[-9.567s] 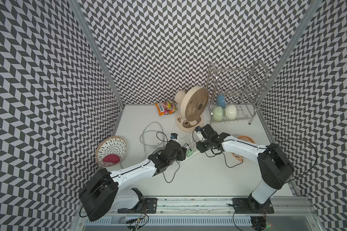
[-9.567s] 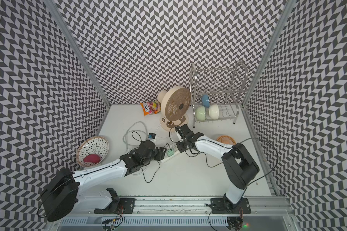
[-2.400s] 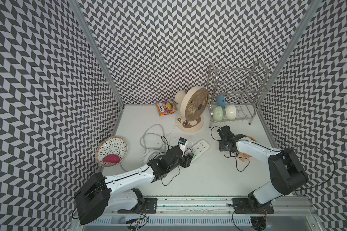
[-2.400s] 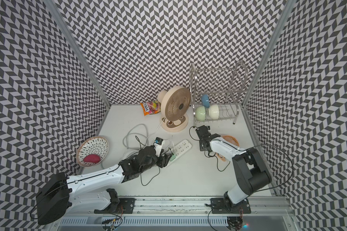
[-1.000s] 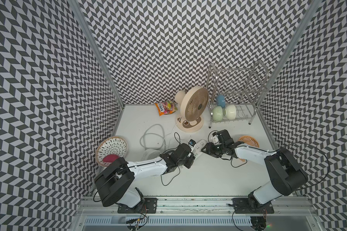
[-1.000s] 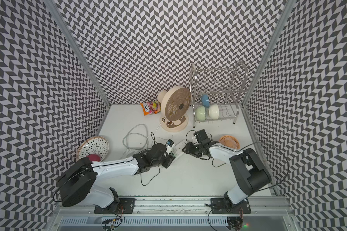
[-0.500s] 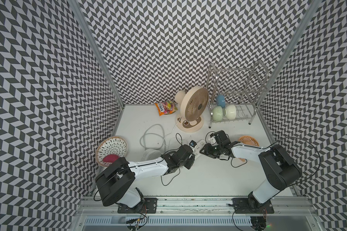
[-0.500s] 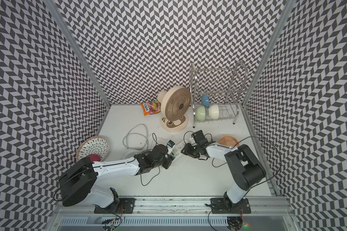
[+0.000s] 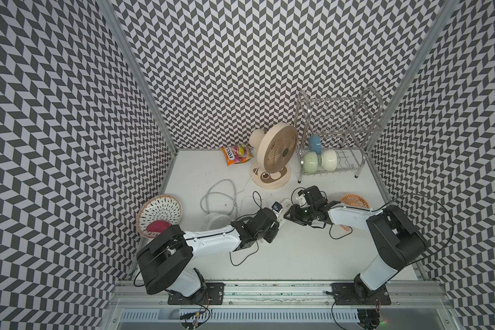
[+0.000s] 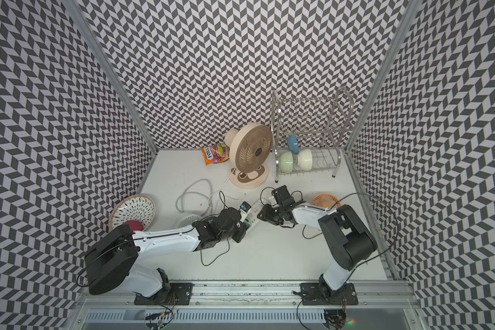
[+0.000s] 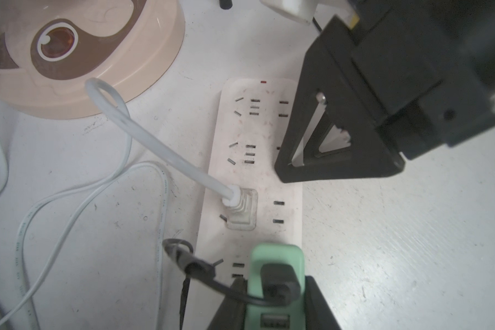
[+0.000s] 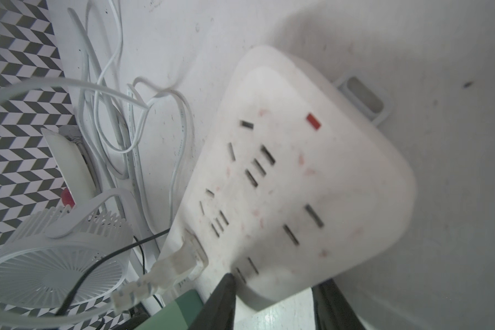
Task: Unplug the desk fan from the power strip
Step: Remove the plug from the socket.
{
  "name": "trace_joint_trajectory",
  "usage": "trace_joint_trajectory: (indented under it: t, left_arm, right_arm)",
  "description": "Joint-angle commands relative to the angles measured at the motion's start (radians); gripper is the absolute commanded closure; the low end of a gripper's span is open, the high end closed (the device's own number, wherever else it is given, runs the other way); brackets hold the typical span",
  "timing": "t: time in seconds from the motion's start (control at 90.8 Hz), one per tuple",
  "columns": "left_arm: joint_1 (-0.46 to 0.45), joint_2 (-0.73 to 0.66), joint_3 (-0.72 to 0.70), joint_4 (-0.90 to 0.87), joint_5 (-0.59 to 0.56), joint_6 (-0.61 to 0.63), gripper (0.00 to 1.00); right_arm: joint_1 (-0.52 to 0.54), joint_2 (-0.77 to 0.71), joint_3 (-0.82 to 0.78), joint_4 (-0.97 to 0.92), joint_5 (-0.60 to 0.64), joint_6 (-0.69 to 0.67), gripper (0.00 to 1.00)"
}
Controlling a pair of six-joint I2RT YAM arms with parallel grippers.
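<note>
Left tool (image 11: 272,281): its 2 jaws stand either side of the green adapter (image 11: 275,254), close against it; whether they pinch it cannot be told. Seat them low on its body, off the black lead (image 11: 200,271) plugged into it.
Right tool (image 12: 276,285): jaws apart, straddling an edge of the power strip (image 12: 326,185), counter (image 12: 455,200) showing beside 1 jaw. Bring them together on the strip before you pull.
Power strip: on the counter in both top views, lying from 7 o'clock to 1 o'clock; left tool at its 7 o'clock end, right tool at its 3 o'clock side.
Which plug: the black lead seems to run to the small white fan (image 9: 215,221) at 9 o'clock of the strip, so the adapter looks like the one to draw. The white plug (image 11: 242,210) beside it likely serves the beige fan (image 9: 277,150) at 12 o'clock; leave it.
Pull: straight off the strip's face, no rocking; a slanted pull would drag the strip and could catch the white plug.
Risk: loose leads (image 11: 169,151) lie at 10 o'clock of the strip; keep your wrist clear.
</note>
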Motion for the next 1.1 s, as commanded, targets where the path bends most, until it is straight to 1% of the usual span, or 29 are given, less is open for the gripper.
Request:
trace_joint_trajectory:
  t: [0.0, 0.187, 0.43, 0.474, 0.518, 0.694, 0.76, 0.837, 0.936, 0.98, 1.046, 1.091]
  left_arm:
    - [-0.019, -0.005, 0.029, 0.016, -0.013, -0.008, 0.77]
    - [-0.037, -0.015, 0.038, 0.029, -0.052, -0.033, 0.78]
    - [-0.063, -0.032, 0.052, 0.017, -0.206, -0.076, 0.79]
    - [-0.064, -0.034, 0.054, 0.013, -0.22, -0.082, 0.79]
    - [-0.064, -0.037, 0.051, 0.017, -0.217, -0.088, 0.79]
    - [-0.058, -0.066, 0.014, 0.085, -0.082, -0.124, 0.78]
    - [-0.06, -0.077, -0.001, 0.117, -0.062, -0.145, 0.78]
    - [-0.069, -0.077, 0.001, 0.104, -0.119, -0.148, 0.78]
    - [-0.085, -0.058, 0.034, 0.033, -0.257, -0.121, 0.79]
    - [-0.091, -0.052, 0.046, 0.012, -0.302, -0.11, 0.79]
    - [-0.093, -0.046, 0.053, 0.004, -0.319, -0.09, 0.79]
    - [-0.094, -0.045, 0.051, 0.009, -0.305, -0.087, 0.79]
  right_arm:
    - [0.014, 0.048, 0.014, -0.07, 0.085, 0.0, 0.59]
    - [0.035, 0.056, 0.029, -0.113, 0.169, -0.005, 0.59]
    - [0.062, 0.094, 0.068, -0.177, 0.252, -0.045, 0.6]
    - [0.066, 0.095, 0.072, -0.188, 0.265, -0.051, 0.6]
    - [0.068, 0.095, 0.073, -0.194, 0.275, -0.056, 0.6]
    - [0.074, 0.099, 0.075, -0.199, 0.287, -0.058, 0.6]
    - [0.078, 0.101, 0.077, -0.201, 0.291, -0.059, 0.6]
    - [0.083, 0.105, 0.079, -0.201, 0.293, -0.057, 0.6]
    - [0.088, 0.107, 0.079, -0.201, 0.293, -0.058, 0.6]
    - [0.09, 0.109, 0.079, -0.201, 0.294, -0.058, 0.6]
    - [0.091, 0.111, 0.079, -0.203, 0.296, -0.059, 0.6]
    - [0.092, 0.113, 0.081, -0.204, 0.296, -0.061, 0.6]
